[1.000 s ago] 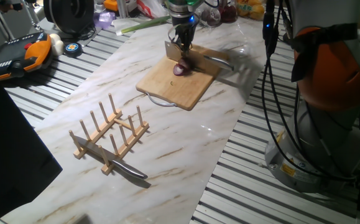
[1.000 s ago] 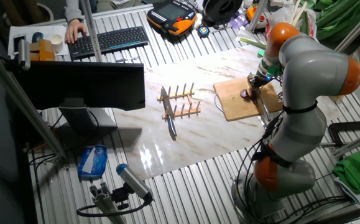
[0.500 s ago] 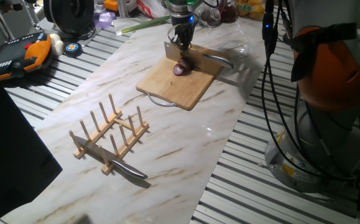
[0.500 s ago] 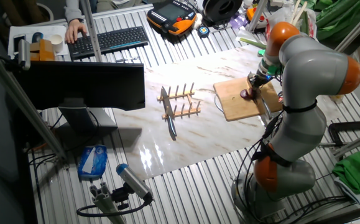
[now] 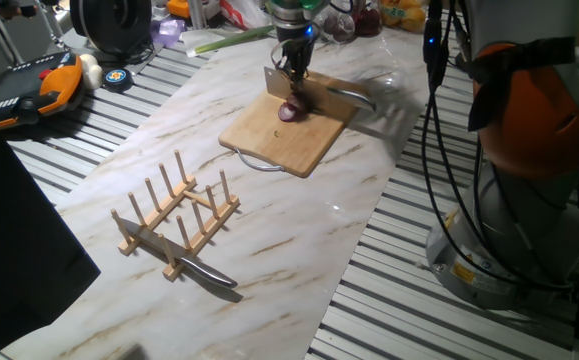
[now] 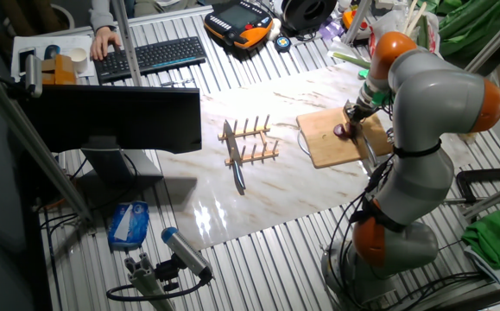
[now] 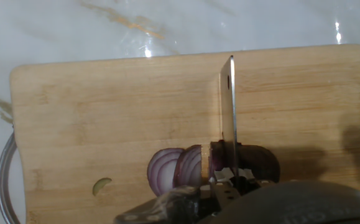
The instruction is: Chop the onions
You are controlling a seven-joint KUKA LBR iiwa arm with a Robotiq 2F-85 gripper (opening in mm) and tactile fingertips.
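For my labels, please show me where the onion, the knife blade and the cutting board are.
onion [image 7: 167,171]: hand view, cut face of the fallen slice.
knife blade [image 7: 229,106]: hand view, top edge of the blade.
cutting board [image 7: 105,106]: hand view, bare wood.

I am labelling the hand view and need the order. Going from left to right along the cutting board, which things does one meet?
Small pale scrap → cut onion slices → knife blade → uncut onion piece.

The gripper [image 7: 229,190] fingers are hidden behind its dark body, and the knife [image 7: 229,118] handle is unseen
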